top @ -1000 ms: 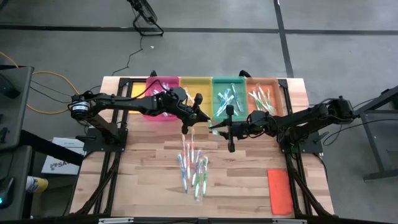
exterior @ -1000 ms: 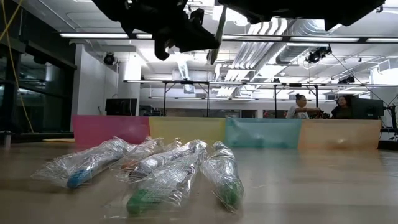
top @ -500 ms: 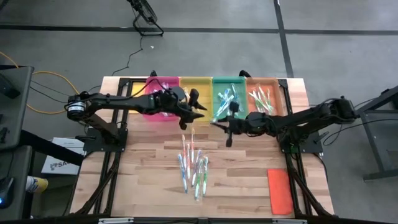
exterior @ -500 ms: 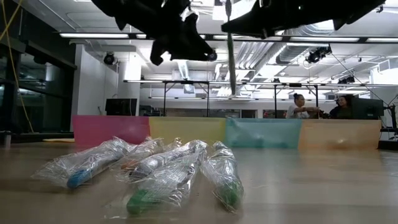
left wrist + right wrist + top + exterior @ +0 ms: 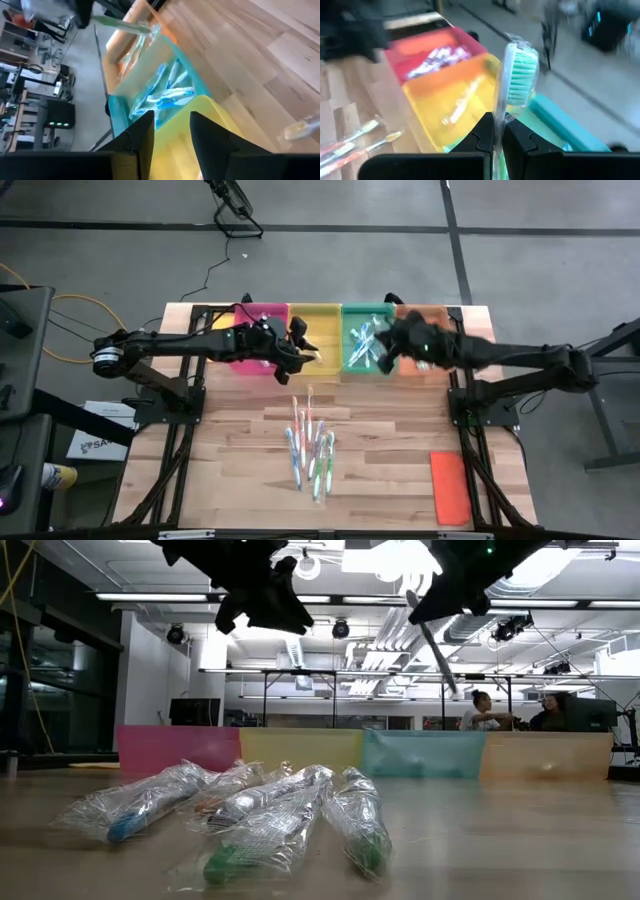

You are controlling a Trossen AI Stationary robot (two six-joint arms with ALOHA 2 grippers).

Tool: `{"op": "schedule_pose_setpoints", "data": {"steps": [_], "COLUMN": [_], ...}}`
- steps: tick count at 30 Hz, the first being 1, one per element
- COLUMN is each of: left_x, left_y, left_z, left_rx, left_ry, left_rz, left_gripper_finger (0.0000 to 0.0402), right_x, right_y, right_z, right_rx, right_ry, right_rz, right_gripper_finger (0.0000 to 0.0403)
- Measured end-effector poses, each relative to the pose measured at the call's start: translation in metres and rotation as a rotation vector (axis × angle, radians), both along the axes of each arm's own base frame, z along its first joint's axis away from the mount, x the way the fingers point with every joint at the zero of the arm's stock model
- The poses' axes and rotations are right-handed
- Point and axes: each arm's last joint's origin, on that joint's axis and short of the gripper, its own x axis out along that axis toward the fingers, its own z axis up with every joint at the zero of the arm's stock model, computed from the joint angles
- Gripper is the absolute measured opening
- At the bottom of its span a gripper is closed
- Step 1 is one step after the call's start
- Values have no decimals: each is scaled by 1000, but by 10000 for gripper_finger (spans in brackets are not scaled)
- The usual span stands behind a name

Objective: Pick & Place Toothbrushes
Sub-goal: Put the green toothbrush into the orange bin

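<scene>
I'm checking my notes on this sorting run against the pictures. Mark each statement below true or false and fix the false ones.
1. The right end effector is shut on a wrapped green-bristled toothbrush. True.
2. The left end effector holds a toothbrush. False: its fingers stand apart with nothing between them.
3. Four coloured plastic trays line the table's far edge. True.
4. The flat orange rectangular lid lies inside the pink tray. False: it lies on the wooden table near the right front corner.
5. A pile of wrapped toothbrushes lies mid-table. True.
</scene>
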Motion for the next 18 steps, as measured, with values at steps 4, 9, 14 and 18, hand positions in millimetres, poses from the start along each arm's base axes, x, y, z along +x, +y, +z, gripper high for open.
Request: {"op": "schedule_pose_setpoints", "data": {"steps": [4,9,14,18], "left_x": [-2,-4,-6,-6], "left_y": [0,-1,-1,-2], "left_z": [-2,-5,-7,-8], "left_rx": [-5,-14,-21,-23], "left_ry": [25,68,96,108], "left_rz": [1,1,1,1], "left_gripper_finger": [107,90,79,76], "right_x": [-9,-27,-47,-61], "right_y": [-31,-71,-105,-129], "right_z": [19,22,1,-14], "right_rx": [142,278,426,506], "right_ry": [52,175,282,335], "right_rz": [-103,-276,-446,-571], "right_gripper_finger": [13,15,16,17]}}
